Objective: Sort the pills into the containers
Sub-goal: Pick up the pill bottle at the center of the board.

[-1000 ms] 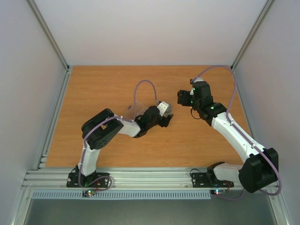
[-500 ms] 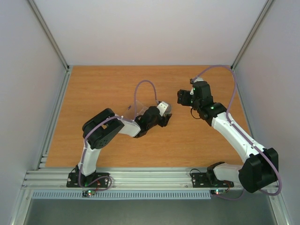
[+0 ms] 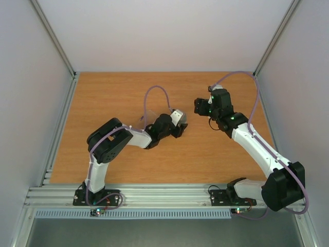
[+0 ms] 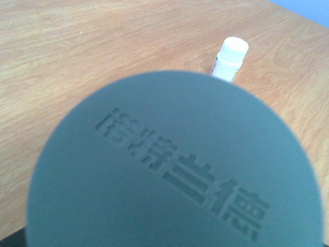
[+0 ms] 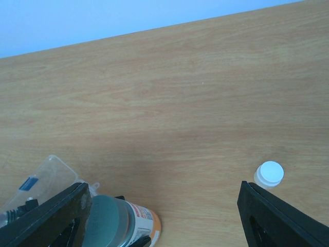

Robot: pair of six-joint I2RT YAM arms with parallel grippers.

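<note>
A pill bottle (image 5: 134,221) with an orange-and-white label stands upright on the wood. Its grey cap (image 4: 175,164), embossed with characters, fills the left wrist view and hides that gripper's fingers. My left gripper (image 3: 180,124) reaches around the bottle, and black finger parts show on either side of it in the right wrist view. I cannot tell whether they press on it. The clear pill box (image 5: 41,180), the containers, lies just to the left of the bottle. My right gripper (image 5: 162,198) hovers open above bare wood, nothing between its fingers. No pills show.
A small white-capped vial (image 5: 270,175) stands on the table beside my right finger, and is also in the left wrist view as the vial (image 4: 231,57). Grey walls and metal rails (image 3: 56,128) bound the wooden table (image 3: 113,98).
The left arm's elbow has swung slightly left and its gripper has shifted a little up and left at the bottle. The right arm has not moved.
</note>
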